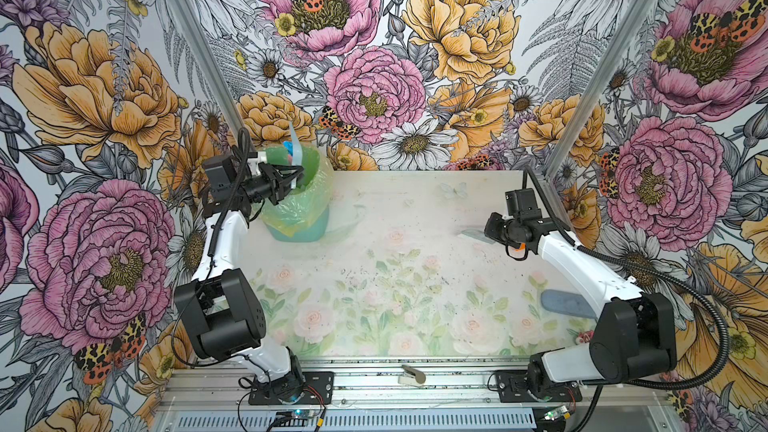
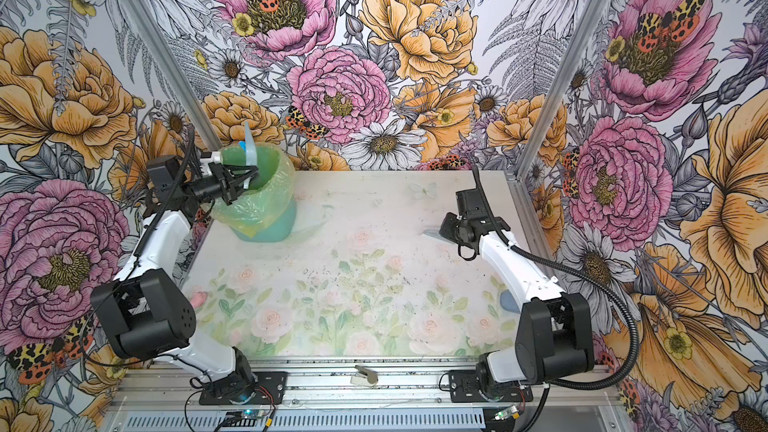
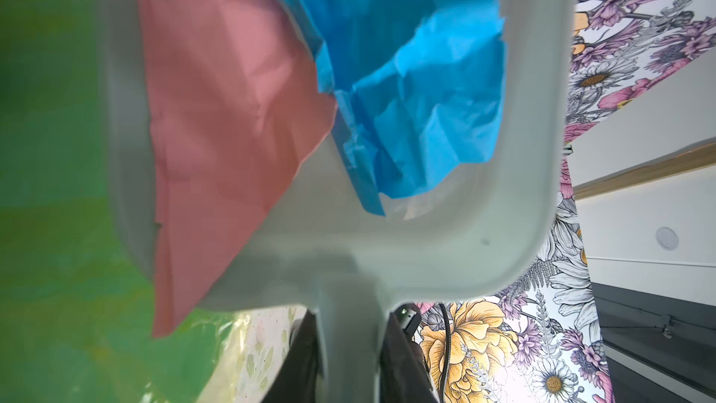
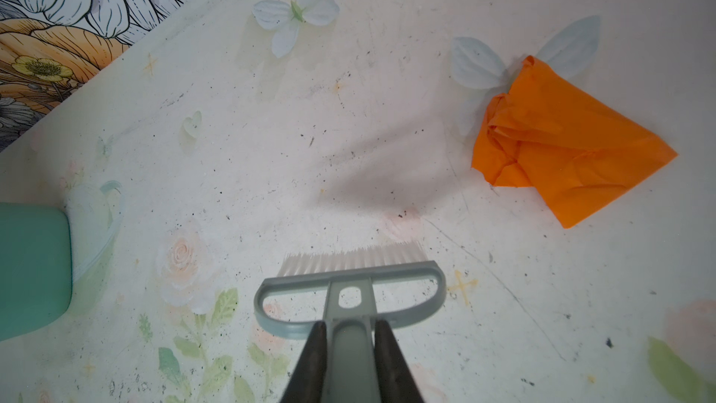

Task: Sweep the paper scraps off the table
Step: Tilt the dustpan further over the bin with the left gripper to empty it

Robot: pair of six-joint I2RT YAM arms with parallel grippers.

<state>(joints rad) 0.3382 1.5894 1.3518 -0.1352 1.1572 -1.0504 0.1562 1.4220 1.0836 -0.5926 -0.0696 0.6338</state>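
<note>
- The left gripper [image 1: 289,182] is clenched on the handle of the dustpan [image 3: 445,250], which it holds tipped over the mouth of the bin [image 1: 309,228], lined with a green bag [image 1: 299,201], at the far left of the table [image 1: 415,201].
- Of the paper scraps, a pink scrap [image 3: 224,129] and a blue scrap [image 3: 418,83] lie inside the pan in the left wrist view. They look thin, creased and nearly weightless, so they will likely cling to the smooth plastic or flutter rather than drop cleanly.
- The middle of the table shows only dark specks in both top views.
- The right gripper [image 4: 350,343] grasps the brush [image 4: 348,284] by its stiff handle, with the bristles [image 4: 348,257] held near the tabletop.
- An orange scrap [image 4: 569,141] lies flat on the table near the brush, apart from the bristles. It is soft, crumpled and light.
- Pinching the orange scrap would probably crush it or miss it. It is better taken by the bristle edge, pushed low and slowly, since a quick stroke could flick it away.
</note>
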